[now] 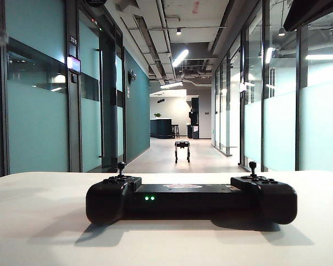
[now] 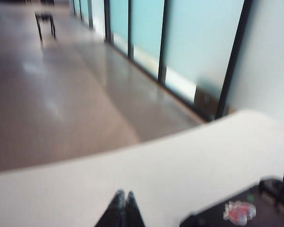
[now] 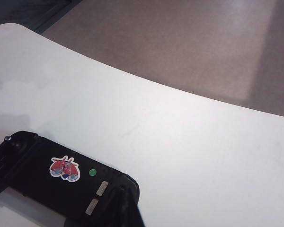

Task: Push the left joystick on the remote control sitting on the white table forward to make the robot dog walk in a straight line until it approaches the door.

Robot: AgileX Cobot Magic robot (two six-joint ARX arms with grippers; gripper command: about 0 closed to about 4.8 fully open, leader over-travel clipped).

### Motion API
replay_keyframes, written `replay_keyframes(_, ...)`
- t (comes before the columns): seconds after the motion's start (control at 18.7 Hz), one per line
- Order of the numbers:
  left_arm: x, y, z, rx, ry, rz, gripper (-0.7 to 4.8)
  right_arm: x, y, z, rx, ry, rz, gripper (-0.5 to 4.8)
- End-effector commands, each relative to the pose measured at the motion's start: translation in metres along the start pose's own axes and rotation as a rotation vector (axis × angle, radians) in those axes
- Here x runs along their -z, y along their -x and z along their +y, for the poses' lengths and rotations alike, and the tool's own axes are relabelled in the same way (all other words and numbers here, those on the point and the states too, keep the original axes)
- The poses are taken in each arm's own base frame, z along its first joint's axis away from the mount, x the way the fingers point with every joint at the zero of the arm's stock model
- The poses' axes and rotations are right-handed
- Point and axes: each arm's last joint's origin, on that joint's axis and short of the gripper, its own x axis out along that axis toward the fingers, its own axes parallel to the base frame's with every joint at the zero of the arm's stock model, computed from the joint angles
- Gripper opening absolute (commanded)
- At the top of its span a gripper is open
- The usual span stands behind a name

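The remote control (image 1: 191,198) lies nearest the exterior camera, on the white counter (image 1: 39,221), its long axis running from 9 to 3 o'clock across that view, two green lights facing the camera. The left joystick (image 1: 121,169) stands upright at the controller's 9 o'clock end, nothing touching it; a matching stick rises at the 3 o'clock end. Both arms show at the edges of the exterior view.

In the left wrist view the left gripper (image 2: 122,203) has its fingertips pressed together and holds nothing. It hangs over bare counter (image 2: 132,179); the remote control (image 2: 246,208) lies off toward 4 o'clock from the tips, apart from them. That view is blurred: a stick shows at the controller's far end, but which one it is I cannot tell.

In the right wrist view the right gripper (image 3: 124,201) is likewise closed and empty, its tips overlapping in the picture the near edge of the remote control (image 3: 57,179), whose body stretches away toward 9 o'clock; they are well clear of the casing.

Judging from these pictures, the left arm is the natural one for the stick, which sits at its end of the controller, and it would need to come in over that end before pushing the stick toward 12 o'clock in the exterior view.

Farthest off, the robot dog (image 1: 182,151) stands down the corridor at 12 o'clock beyond the controller.
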Motion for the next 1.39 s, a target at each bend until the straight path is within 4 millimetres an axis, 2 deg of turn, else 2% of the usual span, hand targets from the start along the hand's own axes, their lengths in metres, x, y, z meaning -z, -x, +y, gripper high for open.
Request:
replay_keyframes(0.05, 0.006, 0.003, 0.000, 0.003, 0.001, -0.087, -0.05, -0.003, 0.002, 0.000, 0.000, -0.005, -0.024, 0.00)
replay_keyframes(0.32, 0.009, 0.011, 0.000, -0.002, -0.003, -0.139, -0.05, -0.003, 0.001, 0.000, 0.000, -0.005, -0.023, 0.00)
replay_keyframes(0.53, 0.009, 0.020, 0.009, -0.062, -0.012, -0.186, -0.05, -0.003, 0.001, 0.000, 0.000, -0.005, -0.023, 0.00)
replay_keyframes(0.91, 0.018, 0.033, 0.037, -0.349, -0.037, -0.134, -0.05, -0.003, 0.001, 0.000, 0.000, -0.005, -0.023, 0.00)
replay_keyframes(1.39, 0.038, 0.031, 0.046, -0.428, -0.043, -0.114, -0.05, -0.003, 0.000, 0.000, 0.000, -0.004, -0.019, 0.00)
